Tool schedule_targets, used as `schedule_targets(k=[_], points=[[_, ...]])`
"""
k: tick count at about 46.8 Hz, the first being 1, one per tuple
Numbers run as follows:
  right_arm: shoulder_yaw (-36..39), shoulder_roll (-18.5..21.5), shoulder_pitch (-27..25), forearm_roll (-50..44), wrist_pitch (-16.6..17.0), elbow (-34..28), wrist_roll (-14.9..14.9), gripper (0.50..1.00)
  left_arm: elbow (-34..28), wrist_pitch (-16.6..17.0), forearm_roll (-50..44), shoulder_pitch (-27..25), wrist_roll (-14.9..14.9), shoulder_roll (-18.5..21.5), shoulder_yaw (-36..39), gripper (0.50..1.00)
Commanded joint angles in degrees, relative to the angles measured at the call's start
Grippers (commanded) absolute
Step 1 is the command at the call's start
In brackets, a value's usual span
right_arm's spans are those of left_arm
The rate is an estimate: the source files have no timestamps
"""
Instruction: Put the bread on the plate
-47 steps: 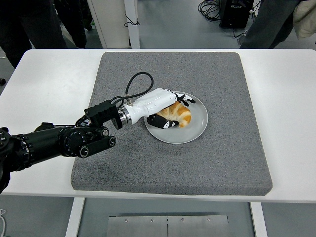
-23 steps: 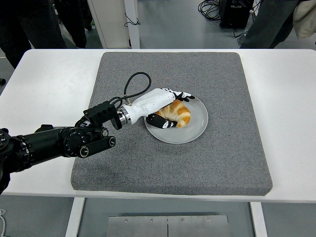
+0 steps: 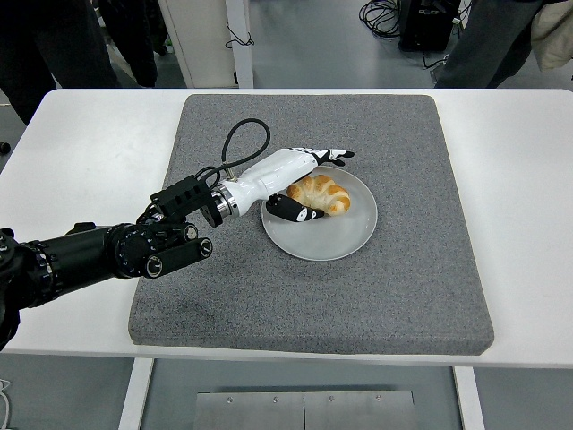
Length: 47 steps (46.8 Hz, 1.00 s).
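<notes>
A golden croissant-shaped bread (image 3: 320, 193) lies on a round grey plate (image 3: 349, 235) in the middle of the grey mat. My left hand (image 3: 304, 184), white with black fingertips, hovers at the plate's left rim just left of the bread. Its fingers are spread: the upper fingers (image 3: 333, 155) reach past the bread's far side and the thumb (image 3: 295, 211) sits at its near left. The hand holds nothing. The right arm is out of view.
The grey mat (image 3: 394, 296) covers most of the white table (image 3: 528, 179). A black cable (image 3: 240, 141) loops above my left wrist. People stand beyond the table's far edge at the top left (image 3: 54, 45) and top right (image 3: 501, 36).
My left hand has let go of the bread and moved up and toward the table's far edge, its fingers opening. The bread stays on the plate.
</notes>
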Motion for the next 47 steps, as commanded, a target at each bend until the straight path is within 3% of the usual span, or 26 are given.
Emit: schedule_targets(k=[1, 13, 25, 34, 42, 47], points=[[0.00, 0.00, 0.00, 0.00, -0.01, 0.00, 0.00, 1.000, -0.09, -0.11, -0.30, 0.04, 0.09, 0.00, -1.45, 0.878], [0.00, 0.00, 0.00, 0.00, -0.01, 0.00, 0.00, 1.000, -0.79, -0.99, -5.83, -0.23, 0.35, 0.17, -6.81, 0.914], [0.00, 0.00, 0.00, 0.00, -0.01, 0.00, 0.00, 1.000, -0.79, -2.83, -12.42, -0.40, 0.61, 0.44, -9.80, 0.918], [0.00, 0.00, 0.00, 0.09, -0.01, 0.00, 0.00, 1.000, -0.71, -6.96, -20.15, -1.37, 2.02, 1.31, -16.65, 0.919], [0.00, 0.00, 0.00, 0.00, -0.01, 0.00, 0.00, 1.000, -0.79, -11.35, -26.48, -1.46, 5.62, 4.92, -22.89, 0.918], [0.00, 0.00, 0.00, 0.00, -0.01, 0.09, 0.00, 1.000, -0.71, -13.46, -28.94, -0.76, 5.98, 6.67, -26.76, 0.918]])
